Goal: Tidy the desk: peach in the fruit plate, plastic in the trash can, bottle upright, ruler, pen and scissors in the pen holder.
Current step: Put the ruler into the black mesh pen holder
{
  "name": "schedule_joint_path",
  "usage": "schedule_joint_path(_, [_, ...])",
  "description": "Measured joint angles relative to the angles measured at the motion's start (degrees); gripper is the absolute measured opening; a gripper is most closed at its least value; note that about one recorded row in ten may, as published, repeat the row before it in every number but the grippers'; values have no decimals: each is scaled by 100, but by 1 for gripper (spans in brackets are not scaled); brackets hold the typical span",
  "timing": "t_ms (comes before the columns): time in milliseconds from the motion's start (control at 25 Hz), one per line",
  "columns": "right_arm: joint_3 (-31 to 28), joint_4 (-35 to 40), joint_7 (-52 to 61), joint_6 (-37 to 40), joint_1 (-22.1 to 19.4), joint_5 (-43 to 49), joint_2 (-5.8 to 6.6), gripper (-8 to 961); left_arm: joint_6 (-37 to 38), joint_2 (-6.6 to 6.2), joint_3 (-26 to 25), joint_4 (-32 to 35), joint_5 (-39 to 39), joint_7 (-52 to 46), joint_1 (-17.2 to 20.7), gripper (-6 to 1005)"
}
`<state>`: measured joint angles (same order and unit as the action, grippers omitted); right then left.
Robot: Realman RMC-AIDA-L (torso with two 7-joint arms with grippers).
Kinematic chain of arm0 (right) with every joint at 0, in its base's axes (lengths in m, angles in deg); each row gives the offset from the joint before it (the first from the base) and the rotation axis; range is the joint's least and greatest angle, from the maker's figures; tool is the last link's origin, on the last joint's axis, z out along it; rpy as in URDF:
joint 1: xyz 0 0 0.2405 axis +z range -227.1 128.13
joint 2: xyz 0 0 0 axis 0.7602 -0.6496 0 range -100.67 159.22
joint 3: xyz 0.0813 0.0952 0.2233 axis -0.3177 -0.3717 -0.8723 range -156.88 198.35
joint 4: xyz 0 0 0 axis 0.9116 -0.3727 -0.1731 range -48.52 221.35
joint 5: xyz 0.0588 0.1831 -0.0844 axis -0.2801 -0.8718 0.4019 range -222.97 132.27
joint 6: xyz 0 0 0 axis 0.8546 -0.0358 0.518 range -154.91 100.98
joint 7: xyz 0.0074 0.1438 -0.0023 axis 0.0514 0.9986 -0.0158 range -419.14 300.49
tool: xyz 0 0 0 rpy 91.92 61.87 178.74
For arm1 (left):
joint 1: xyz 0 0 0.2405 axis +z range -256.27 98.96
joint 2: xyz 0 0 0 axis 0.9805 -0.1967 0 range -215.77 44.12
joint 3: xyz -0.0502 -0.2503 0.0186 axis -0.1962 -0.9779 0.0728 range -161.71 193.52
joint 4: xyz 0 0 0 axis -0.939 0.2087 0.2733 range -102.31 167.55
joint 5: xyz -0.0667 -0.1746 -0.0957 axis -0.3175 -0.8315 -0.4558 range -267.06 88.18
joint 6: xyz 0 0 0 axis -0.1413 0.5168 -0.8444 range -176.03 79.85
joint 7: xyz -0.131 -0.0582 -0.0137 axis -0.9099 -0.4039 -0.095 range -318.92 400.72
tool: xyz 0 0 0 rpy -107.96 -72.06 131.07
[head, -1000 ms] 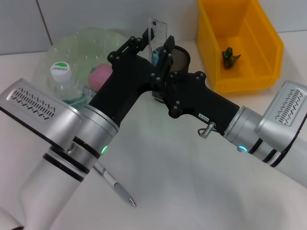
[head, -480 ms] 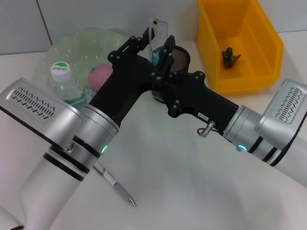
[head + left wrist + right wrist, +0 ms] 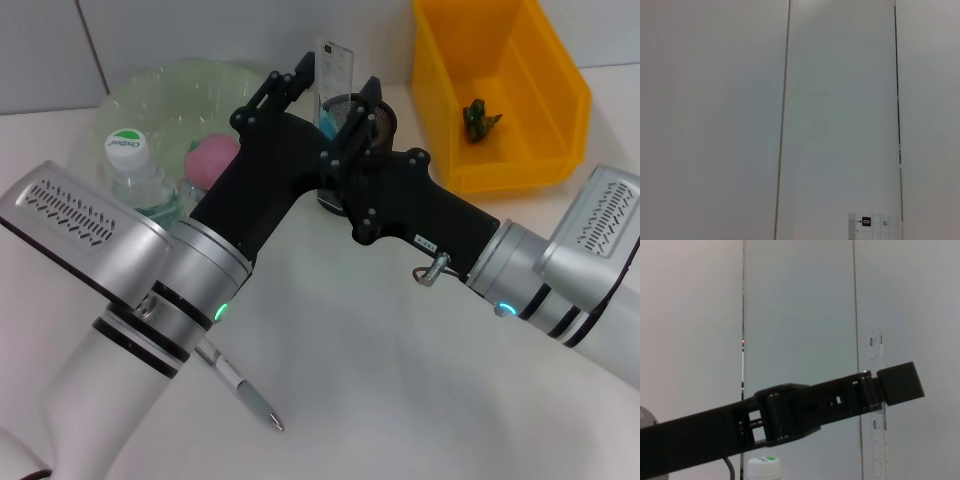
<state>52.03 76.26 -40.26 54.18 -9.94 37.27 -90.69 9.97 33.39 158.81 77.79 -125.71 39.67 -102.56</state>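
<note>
Left gripper [image 3: 312, 75] beside ruler [image 3: 333, 68] — bottle [image 3: 128, 165] cap's print unreadable.

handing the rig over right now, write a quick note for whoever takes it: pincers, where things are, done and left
Left pincer is at the clear plastic ruler, which is held up in front of the black mesh pen holder; right pincer is shut on the ruler's lower part.
Done: pink peach lies in the pale green fruit plate; clear bottle with white-green cap stands upright; green plastic scrap lies in the yellow bin; something blue shows in the holder, possibly the scissors.
Left: ruler still to go in the holder; silver pen lies on the white desk.
</note>
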Motion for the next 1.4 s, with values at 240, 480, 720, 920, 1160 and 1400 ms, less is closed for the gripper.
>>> schedule_joint_path(240, [-50, 9, 1, 0, -22, -20, 0, 6, 47, -4, 0, 2, -1, -1, 2, 650])
schedule_joint_path(480, [-530, 126, -21, -42, -71, -37, 3, 6, 176, -4, 16, 8, -3, -49, 88, 736])
schedule_joint_path(720, [-960, 296, -56, -200, -10, -42, 12, 6, 213, -3, 104, -54, 39, -261, 136, 735])
schedule_joint_path(920, [-1232, 392, -66, -492, 127, -45, 15, 7, 214, -3, 103, -83, 224, -470, 191, 736])
schedule_joint_path(1160, [-1334, 502, -33, -954, 362, -46, 26, 7, 214, -36, 78, -117, 954, -819, 381, 735])
schedule_joint_path(1400, [-1339, 523, 11, -1447, 590, -46, 28, 7, 308, -53, 22, -377, 1669, -1378, 465, 736])
